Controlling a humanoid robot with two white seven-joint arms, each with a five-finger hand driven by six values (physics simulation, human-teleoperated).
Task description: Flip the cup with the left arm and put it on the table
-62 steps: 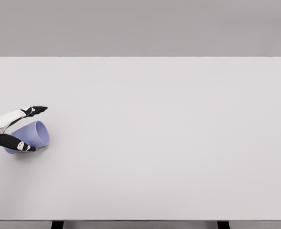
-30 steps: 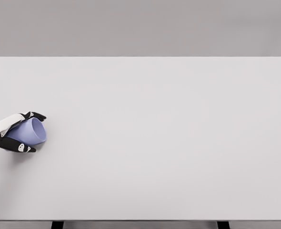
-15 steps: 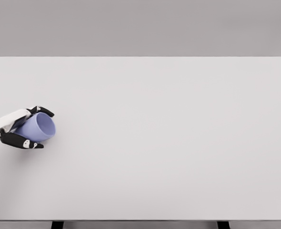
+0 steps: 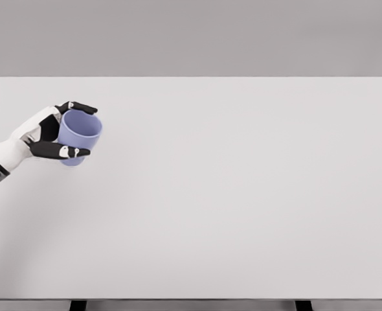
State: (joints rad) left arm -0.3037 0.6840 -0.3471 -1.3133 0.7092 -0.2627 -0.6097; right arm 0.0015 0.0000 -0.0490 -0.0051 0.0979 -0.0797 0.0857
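Left hand [image 4: 56, 133] is wrapped around the purple cup [image 4: 78, 136], mouth up and nearly upright, lifted above the worktop [image 4: 243, 194]. Still needs lowering, I'd guess.

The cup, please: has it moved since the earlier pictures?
Yes. The cup, gripped by the left hand, has moved up the picture and slightly right, toward the table's far edge, and now opens upward.

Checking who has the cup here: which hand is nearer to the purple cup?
Left. The left hand is wrapped around the purple cup, fingers above and below it, mouth tipped upward. The right hand is out of view.
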